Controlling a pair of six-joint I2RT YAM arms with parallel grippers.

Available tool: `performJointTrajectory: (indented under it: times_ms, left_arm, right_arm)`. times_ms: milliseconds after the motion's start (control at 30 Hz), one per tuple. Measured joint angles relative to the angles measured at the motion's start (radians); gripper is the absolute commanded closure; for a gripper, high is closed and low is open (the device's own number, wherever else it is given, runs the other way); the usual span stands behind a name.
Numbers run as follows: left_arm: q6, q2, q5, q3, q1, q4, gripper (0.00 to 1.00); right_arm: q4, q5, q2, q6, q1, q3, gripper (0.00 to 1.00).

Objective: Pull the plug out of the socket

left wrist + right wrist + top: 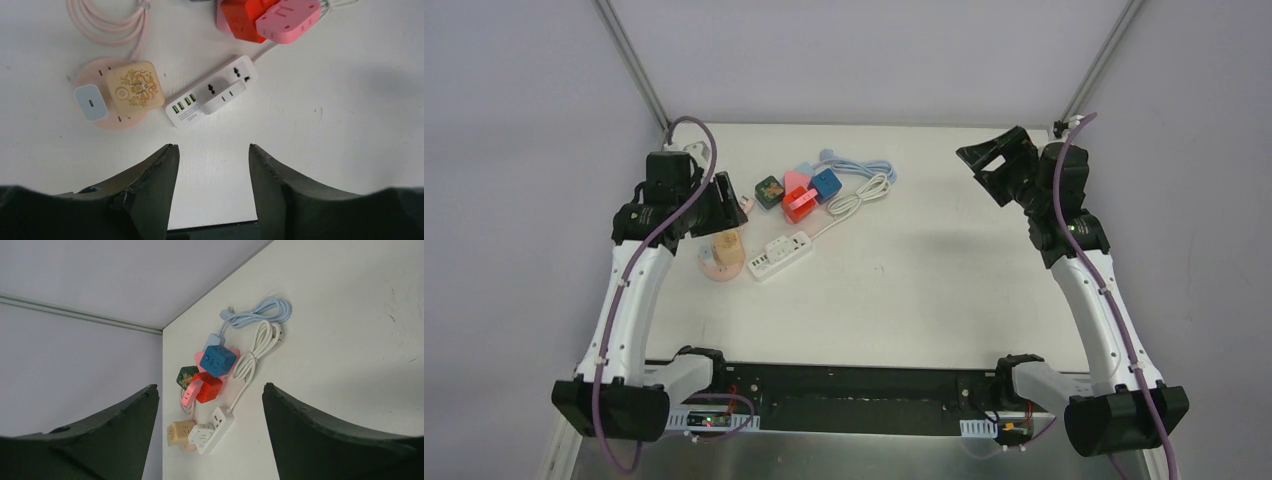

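We see a white table (944, 290) with our left gripper (212, 165) hovering, jaws spread and empty, above the white power strip (212, 92). Its white plug (227, 95) sits seated, so nothing is pulled yet. Our right gripper (210, 405), also spread, hangs well apart.

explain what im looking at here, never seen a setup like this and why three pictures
Two robot arms are bolted to the near edge of a white table. One picture looks down from above; the other two come from a camera on each wrist, with that arm's dark fingers in the foreground. On the table lie a white power strip with a white plug in it, a round pink socket carrying two adapters, coloured cube sockets and coiled cables. The left claw hovers open above the strip; the right claw is raised and open. Nothing is held.
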State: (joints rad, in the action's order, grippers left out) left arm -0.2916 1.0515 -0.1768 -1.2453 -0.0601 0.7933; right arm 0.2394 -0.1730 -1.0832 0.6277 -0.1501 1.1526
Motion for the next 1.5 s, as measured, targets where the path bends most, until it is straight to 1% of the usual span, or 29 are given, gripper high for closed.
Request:
performJointTrajectory:
  times_ms: [100, 267, 433, 500, 667, 833, 1033, 1267, 1367, 1500]
  left_arm:
    - [-0.016, 0.081, -0.016, 0.036, -0.002, -0.007, 0.51]
    - [-0.071, 0.211, -0.055, 0.08, -0.033, -0.066, 0.55]
    - [-0.121, 0.348, -0.041, 0.088, -0.079, -0.137, 0.65]
    - [-0.129, 0.396, -0.013, 0.087, -0.096, -0.156, 0.69]
    - [-0.143, 0.503, 0.086, 0.086, -0.113, -0.19, 0.69]
    - [-0.151, 0.569, 0.134, 0.085, -0.113, -0.224, 0.68]
    - [-0.178, 0.642, 0.143, 0.085, -0.115, -0.262, 0.67]
    - [-0.22, 0.666, 0.17, 0.13, -0.127, -0.296, 0.67]
    - [-0.246, 0.666, 0.16, 0.158, -0.145, -0.307, 0.68]
    - [-0.304, 0.655, 0.116, 0.207, -0.195, -0.318, 0.69]
  right_arm:
    - [-0.001, -0.003, 0.0, 0.011, 0.0, -0.011, 0.21]
    - [-0.005, -0.004, 0.005, 0.017, 0.0, -0.035, 0.21]
    - [-0.004, -0.004, 0.005, 0.023, 0.0, -0.061, 0.21]
    - [-0.004, -0.005, 0.005, 0.024, 0.0, -0.066, 0.21]
    - [-0.003, -0.006, 0.005, 0.023, 0.0, -0.071, 0.21]
    - [0.004, -0.002, 0.006, 0.014, 0.0, -0.071, 0.19]
    - [0.006, -0.009, 0.006, -0.02, 0.0, -0.071, 0.18]
    - [0.006, -0.024, 0.007, -0.048, 0.0, -0.087, 0.17]
    - [0.008, -0.035, 0.007, -0.052, 0.001, -0.122, 0.18]
    - [0.011, -0.05, 0.01, -0.047, 0.002, -0.181, 0.19]
